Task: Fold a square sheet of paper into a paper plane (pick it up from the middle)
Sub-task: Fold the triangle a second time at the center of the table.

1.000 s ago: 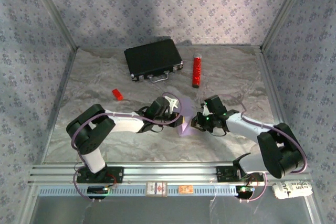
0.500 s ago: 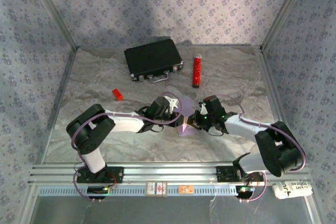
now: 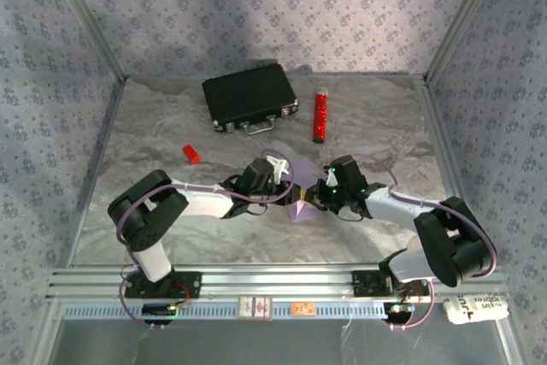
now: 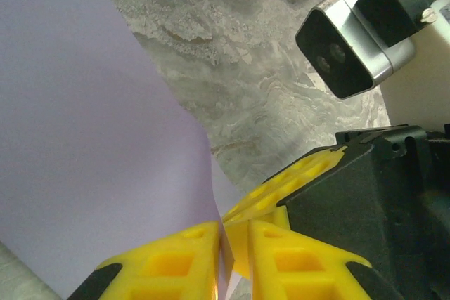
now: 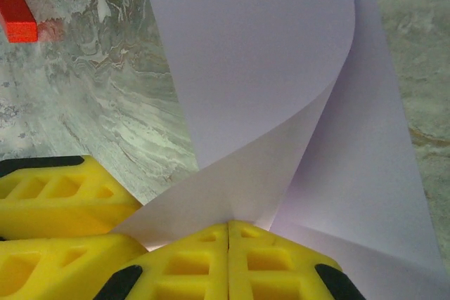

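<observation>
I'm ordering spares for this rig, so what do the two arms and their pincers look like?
Both the left arm and right arm have white links, bulky black joints and purple cables. The left pincer and right pincer carry yellow latticed fingers with black patches. A green light glows on the right wrist.

Black joints, white links, looped lilac cables on left arm [image 3: 201,201] and right arm [image 3: 397,205]. Yellow latticed fingers [image 5: 190,265] on left tool [image 4: 223,254] and right tool [image 5: 228,244]. Silver-cased wrist camera [image 4: 344,43].

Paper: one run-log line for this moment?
paper: curled, mid-table | right gripper: jaws shut on paper | left gripper: jaws barely apart, paper edge between, grip unclear
</observation>
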